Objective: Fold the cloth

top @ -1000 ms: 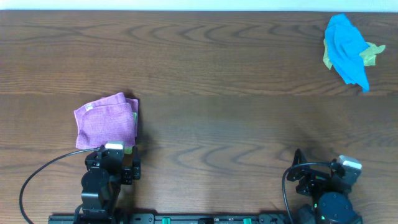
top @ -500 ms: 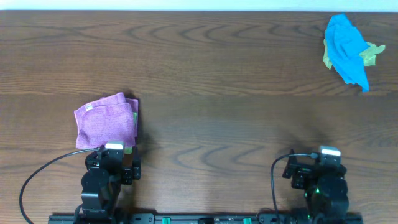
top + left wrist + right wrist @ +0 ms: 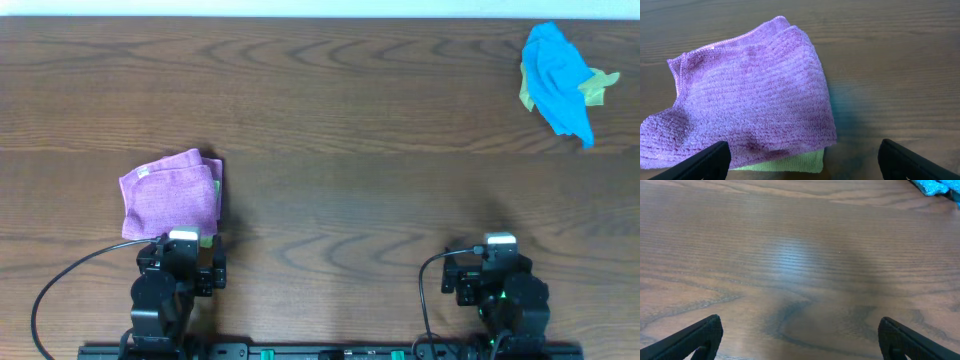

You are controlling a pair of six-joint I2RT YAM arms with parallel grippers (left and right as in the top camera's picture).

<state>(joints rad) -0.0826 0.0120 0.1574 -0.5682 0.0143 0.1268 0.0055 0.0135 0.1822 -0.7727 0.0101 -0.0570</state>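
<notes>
- Leftward along the near edge is where the right arm has shifted over the last second, so the right gripper (image 3: pixel 800 337) now looks out over bare wood; the left arm and all the cloths lie as they did before
- Right gripper's fingers (image 3: pixel 690 340) sit far apart at the two lower corners of the right wrist view, spread wide with nothing between them but the table (image 3: pixel 350 120)
- Left gripper (image 3: pixel 802 157) is likewise spread wide and grips nothing, its dark fingertips showing at the bottom left and bottom right of its wrist view
- Purple cloth (image 3: pixel 745 100) lies just ahead of the left gripper at the near left of the table, folded over into a rough square with one corner doubled back
- Under it lies a green cloth (image 3: pixel 790 162), only a strip of it showing at the purple cloth's near edge
- Blue cloth (image 3: pixel 557 80) lies crumpled at the far right corner, well apart from both arms, on top of a yellow-green cloth (image 3: pixel 597 88) that sticks out at its sides
- From the right wrist view only a scrap of blue shows at the top right corner
</notes>
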